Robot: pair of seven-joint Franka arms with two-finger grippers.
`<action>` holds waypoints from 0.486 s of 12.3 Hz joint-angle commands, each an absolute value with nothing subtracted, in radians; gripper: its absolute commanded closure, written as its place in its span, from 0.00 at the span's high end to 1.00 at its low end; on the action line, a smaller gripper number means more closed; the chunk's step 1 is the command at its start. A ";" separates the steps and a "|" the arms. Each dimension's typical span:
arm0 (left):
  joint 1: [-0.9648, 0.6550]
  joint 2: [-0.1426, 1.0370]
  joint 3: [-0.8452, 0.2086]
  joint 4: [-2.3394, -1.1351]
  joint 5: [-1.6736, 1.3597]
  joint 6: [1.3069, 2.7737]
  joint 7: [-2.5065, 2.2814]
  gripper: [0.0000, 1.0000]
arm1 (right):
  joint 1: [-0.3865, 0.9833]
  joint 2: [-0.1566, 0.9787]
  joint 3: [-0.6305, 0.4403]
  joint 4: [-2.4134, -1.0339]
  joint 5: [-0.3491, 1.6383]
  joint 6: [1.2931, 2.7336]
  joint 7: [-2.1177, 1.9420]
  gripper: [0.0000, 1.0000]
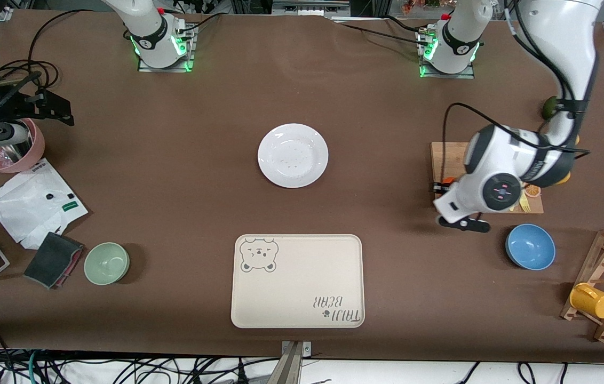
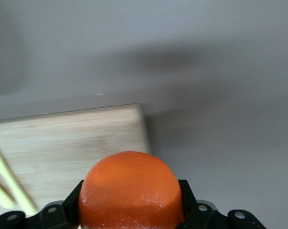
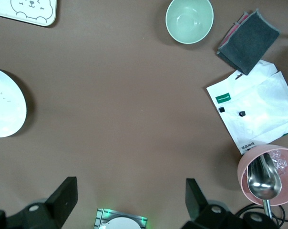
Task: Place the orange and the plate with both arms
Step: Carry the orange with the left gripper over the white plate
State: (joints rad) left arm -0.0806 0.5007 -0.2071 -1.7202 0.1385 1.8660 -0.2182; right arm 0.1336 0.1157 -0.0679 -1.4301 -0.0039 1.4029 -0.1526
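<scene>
My left gripper (image 1: 442, 188) is shut on the orange (image 2: 129, 183), a round reddish-orange fruit that fills the space between its black fingers (image 2: 189, 200). It holds the fruit just above the edge of the wooden board (image 1: 445, 154) that faces the plate; only a sliver of the orange (image 1: 447, 182) shows in the front view. The white speckled plate (image 1: 293, 155) lies empty on the table's middle, and its edge shows in the right wrist view (image 3: 3, 109). My right gripper (image 1: 62, 111) is open and empty, up over the table at the right arm's end beside the pink bowl (image 1: 11, 157).
A beige bear-print tray (image 1: 297, 281) lies nearer to the camera than the plate. A blue bowl (image 1: 530, 246) and a rack with a yellow mug (image 1: 593, 300) stand near the board. A green bowl (image 1: 106, 263), dark cloth (image 1: 52, 258) and white bag (image 1: 35, 200) lie toward the right arm's end.
</scene>
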 commanded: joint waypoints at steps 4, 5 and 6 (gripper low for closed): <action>-0.195 0.568 -0.242 -1.615 0.130 1.848 -0.492 0.19 | 0.129 0.120 -0.074 -1.416 0.009 1.396 -0.149 1.00; -0.186 0.568 -0.242 -1.612 0.126 1.848 -0.483 0.19 | 0.129 0.121 -0.075 -1.416 0.009 1.396 -0.149 1.00; -0.189 0.568 -0.242 -1.611 0.123 1.848 -0.489 0.18 | 0.129 0.121 -0.075 -1.416 0.009 1.396 -0.149 1.00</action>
